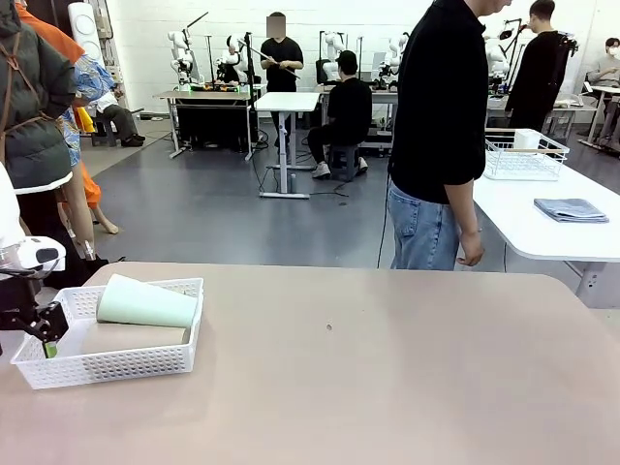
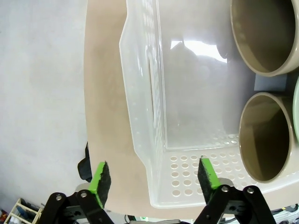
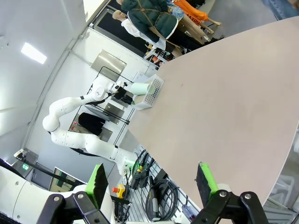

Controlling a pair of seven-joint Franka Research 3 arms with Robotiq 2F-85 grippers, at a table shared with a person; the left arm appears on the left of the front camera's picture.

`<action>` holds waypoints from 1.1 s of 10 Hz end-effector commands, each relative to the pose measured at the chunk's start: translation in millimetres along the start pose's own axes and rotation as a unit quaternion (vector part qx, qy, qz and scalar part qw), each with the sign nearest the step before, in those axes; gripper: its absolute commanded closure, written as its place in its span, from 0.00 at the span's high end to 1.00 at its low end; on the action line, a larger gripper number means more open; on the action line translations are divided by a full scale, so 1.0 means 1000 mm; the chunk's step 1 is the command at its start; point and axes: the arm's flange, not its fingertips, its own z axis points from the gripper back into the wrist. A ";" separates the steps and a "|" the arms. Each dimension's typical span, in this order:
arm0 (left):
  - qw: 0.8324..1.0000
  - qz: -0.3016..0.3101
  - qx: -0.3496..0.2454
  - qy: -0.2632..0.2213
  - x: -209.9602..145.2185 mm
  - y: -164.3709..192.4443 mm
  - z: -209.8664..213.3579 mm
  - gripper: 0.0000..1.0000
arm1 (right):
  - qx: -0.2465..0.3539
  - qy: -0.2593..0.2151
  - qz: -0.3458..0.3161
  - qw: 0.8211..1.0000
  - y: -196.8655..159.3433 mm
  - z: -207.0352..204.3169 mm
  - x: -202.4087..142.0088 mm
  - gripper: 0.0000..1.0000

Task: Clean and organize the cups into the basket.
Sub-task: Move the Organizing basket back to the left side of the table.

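Observation:
The white lattice basket [image 1: 116, 363] sits on the table's left side. A mint green cup [image 1: 145, 302] lies on its side across the top of it. In the left wrist view, two brown cups [image 2: 264, 35] [image 2: 266, 135] lie inside the basket [image 2: 140, 93] with their open mouths toward the camera, and a sliver of the mint cup [image 2: 296, 107] shows beside them. My left gripper [image 1: 46, 341] hangs open over the basket's left end. Its fingers [image 2: 154, 175] stand apart on either side of the basket's wall and hold nothing. My right gripper [image 3: 152, 179] is open and empty, above the table's edge.
A person in a black shirt and jeans [image 1: 441, 145] stands at the far side, right of centre. Behind, another white table [image 1: 542, 218] carries a white wire basket [image 1: 523, 155] and a folded grey cloth [image 1: 572, 209]. The tan tabletop [image 1: 387, 368] stretches right of the basket.

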 end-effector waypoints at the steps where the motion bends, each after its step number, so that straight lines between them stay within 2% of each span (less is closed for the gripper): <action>1: 1.000 0.002 0.014 -0.004 -0.006 0.003 0.001 1.00 | -0.007 -0.002 0.001 1.000 0.001 -0.004 -0.002 1.00; 3: 1.000 0.011 0.012 -0.005 -0.013 0.000 0.007 1.00 | -0.007 -0.002 0.001 1.000 0.001 -0.004 -0.002 1.00; 4: 1.000 0.015 0.012 -0.024 -0.029 -0.007 0.018 1.00 | -0.007 -0.002 0.001 1.000 0.001 -0.004 -0.002 1.00; 7: 0.996 0.027 0.024 -0.082 -0.103 -0.033 0.064 1.00 | -0.007 -0.002 0.001 1.000 0.001 -0.004 -0.002 1.00; 9: 0.993 0.021 0.020 -0.117 -0.143 -0.044 0.073 1.00 | -0.007 -0.002 0.001 1.000 0.001 -0.004 -0.002 1.00; 11: 0.992 -0.004 0.025 -0.126 -0.170 -0.052 0.070 1.00 | -0.007 -0.002 0.001 1.000 0.001 -0.004 -0.002 1.00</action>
